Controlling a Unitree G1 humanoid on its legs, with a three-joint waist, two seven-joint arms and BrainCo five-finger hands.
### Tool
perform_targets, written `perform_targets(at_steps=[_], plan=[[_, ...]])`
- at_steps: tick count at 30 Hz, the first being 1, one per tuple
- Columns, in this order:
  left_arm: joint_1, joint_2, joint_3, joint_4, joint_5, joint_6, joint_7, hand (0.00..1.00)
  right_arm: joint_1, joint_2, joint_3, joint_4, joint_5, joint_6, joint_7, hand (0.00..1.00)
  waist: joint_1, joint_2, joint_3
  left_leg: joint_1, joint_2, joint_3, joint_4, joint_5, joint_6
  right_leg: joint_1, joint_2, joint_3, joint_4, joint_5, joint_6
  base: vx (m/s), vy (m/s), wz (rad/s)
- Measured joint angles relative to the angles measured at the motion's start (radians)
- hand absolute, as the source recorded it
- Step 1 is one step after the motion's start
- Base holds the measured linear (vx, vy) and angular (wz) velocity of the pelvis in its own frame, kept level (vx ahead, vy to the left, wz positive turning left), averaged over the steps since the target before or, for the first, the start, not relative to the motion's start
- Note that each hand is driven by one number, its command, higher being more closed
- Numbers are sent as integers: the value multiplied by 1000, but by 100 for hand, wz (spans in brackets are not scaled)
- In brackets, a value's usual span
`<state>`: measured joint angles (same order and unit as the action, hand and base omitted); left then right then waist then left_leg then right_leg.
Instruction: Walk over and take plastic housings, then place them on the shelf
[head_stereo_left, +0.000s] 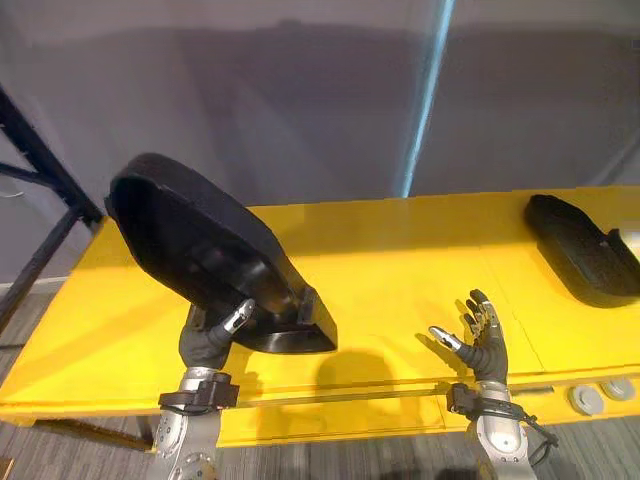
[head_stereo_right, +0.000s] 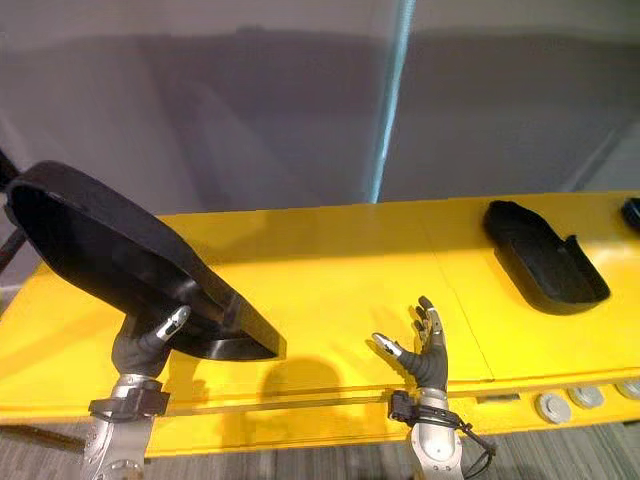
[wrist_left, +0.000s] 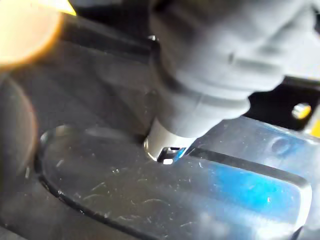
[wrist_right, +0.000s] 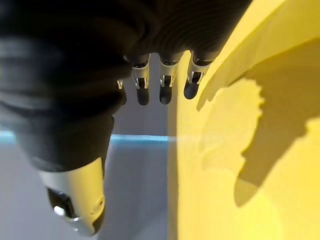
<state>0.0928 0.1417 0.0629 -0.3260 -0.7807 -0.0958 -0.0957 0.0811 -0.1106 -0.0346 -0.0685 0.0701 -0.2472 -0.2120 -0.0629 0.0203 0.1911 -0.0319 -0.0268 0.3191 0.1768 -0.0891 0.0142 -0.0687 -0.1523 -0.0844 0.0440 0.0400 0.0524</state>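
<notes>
Closest in, found the left hand (head_stereo_left: 212, 338) at the front edge of the yellow table (head_stereo_left: 400, 260), thumb pressed onto the rim of a large black plastic housing (head_stereo_left: 190, 230), other fingers tucked underneath and out of sight. Had that housing lifted clear of the tabletop and tipped up on a slant.

Caught the right hand (head_stereo_left: 487, 345) over the same front edge, empty, fingers spread and pointing loosely up, thumb out to the side. Noticed a few small grey discs (head_stereo_left: 587, 400) on the front lip, off to the right.

Further back on the right, spotted a second housing (head_stereo_right: 545, 255) lying on the table, untouched. Beyond that, just a grey wall (head_stereo_left: 250, 100) with a pale blue strip (head_stereo_left: 428, 90).

Read it as pickup done for the first piece, now being moved over the table. Probably called for setting it down on the table next, then releasing that one-handed pinch. Big tilted shell, so easy to swing or slip. Might've been worth sliding the free right hand under for support.
</notes>
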Motion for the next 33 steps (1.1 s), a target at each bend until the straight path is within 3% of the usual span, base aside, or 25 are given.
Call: perform_targets(at_steps=[1,5,8,10,12,14,16,17,20,23,28,33], plan=[[-1,-3,0,14,-3,0,21,100,-4,-5,6,-3,2,-8,6,0,-2,0,11,-44,13,-43,142,-35,-7,2,0,44,4,-10,14,-10,5,-86],[-11,-7,-15,76,-26,37,41,100,-3,-28,14,-6,2,-14,29,0,-21,-1,22,-117,43,-102,362,-47,-22,17,10,146,5,-8,11,54,91,-83],[-90,1,-72,193,-117,95,49,100,7,-53,-14,-42,-1,-21,28,0,-60,20,22,-50,50,-72,254,-86,-36,8,27,157,1,6,27,27,113,-25],[-160,7,-106,244,-183,121,82,100,12,-52,-24,-64,-1,-27,25,0,-75,21,23,-25,36,-67,156,-86,-36,-28,27,158,17,14,39,1,80,-4],[-223,6,-132,281,-220,132,169,100,31,-48,-22,-71,2,-27,24,0,-90,28,27,16,27,-64,71,-85,-36,-36,32,158,31,15,41,-8,65,-11],[-255,7,-128,312,-221,131,221,100,53,-45,-22,-75,4,-28,26,0,-92,34,30,44,25,-53,31,-80,-28,-37,37,159,39,14,41,-12,38,-15],[-312,9,-97,365,-233,123,318,100,107,-39,-10,-79,3,-30,45,0,-110,38,33,56,23,-45,-10,-65,-16,-47,40,159,43,15,41,-43,21,-6],[-316,9,-90,372,-235,122,329,100,111,-39,-5,-79,2,-30,48,0,-114,38,33,56,23,-44,-12,-63,-16,-50,40,159,44,15,41,-64,-1,-4],[-378,14,-34,469,-247,108,450,100,131,-40,39,-79,-2,-30,77,0,-136,41,40,55,29,-30,-31,-49,-20,-65,48,162,32,23,30,-60,-20,-12],[-474,43,1,541,-221,97,525,100,127,-40,65,-86,-2,-30,94,0,-137,40,56,42,43,-9,-33,-44,-26,-71,60,163,-5,53,14,-59,-34,-19],[-654,117,9,694,-144,108,551,100,91,-55,95,-119,3,-30,94,0,-142,41,95,23,63,10,-30,-38,-35,-63,75,165,-71,106,3,-5,-41,-13],[-742,165,-11,778,-97,122,543,100,66,-80,125,-119,8,-30,95,0,-144,43,121,24,75,16,-30,-37,-36,-59,87,167,-84,115,0,8,-39,-5]])
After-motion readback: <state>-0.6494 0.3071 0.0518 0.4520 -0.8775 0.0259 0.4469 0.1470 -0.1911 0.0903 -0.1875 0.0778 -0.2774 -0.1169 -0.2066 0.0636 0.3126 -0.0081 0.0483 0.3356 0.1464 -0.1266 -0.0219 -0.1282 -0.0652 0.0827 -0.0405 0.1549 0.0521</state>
